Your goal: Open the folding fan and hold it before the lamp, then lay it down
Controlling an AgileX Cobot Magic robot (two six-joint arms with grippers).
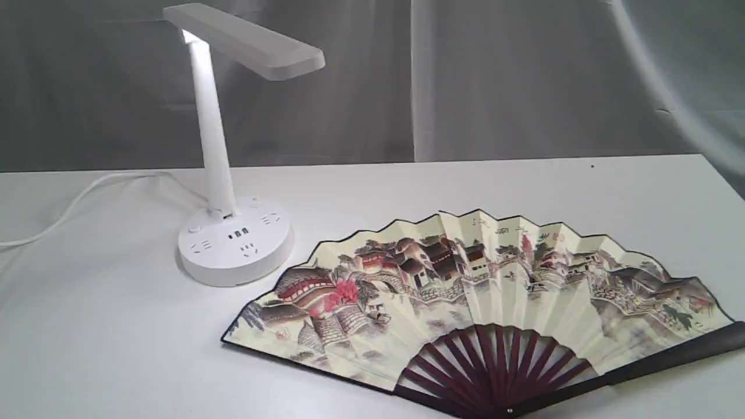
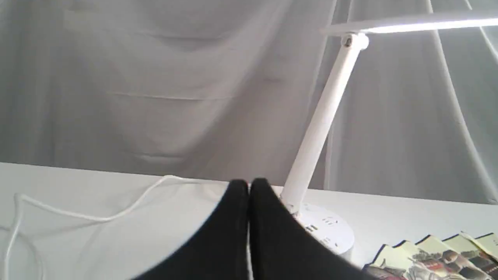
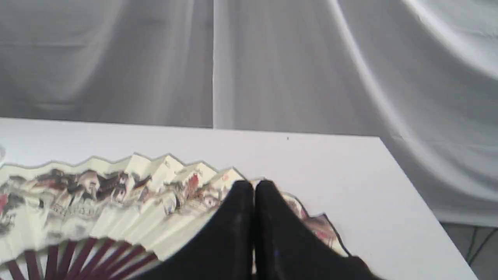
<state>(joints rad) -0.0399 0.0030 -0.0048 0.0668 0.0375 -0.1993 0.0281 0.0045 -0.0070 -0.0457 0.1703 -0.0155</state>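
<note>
The folding fan lies fully spread and flat on the white table, painted side up, its dark ribs meeting at the pivot near the front edge. The lamp stands lit to the left of the fan, head tilted over the table. Neither gripper shows in the exterior view. In the left wrist view my left gripper is shut and empty, raised near the lamp, with a corner of the fan showing. My right gripper is shut and empty above the fan.
The lamp's white cord trails off to the left across the table. A grey cloth backdrop hangs behind. The table's right edge drops off beside the fan.
</note>
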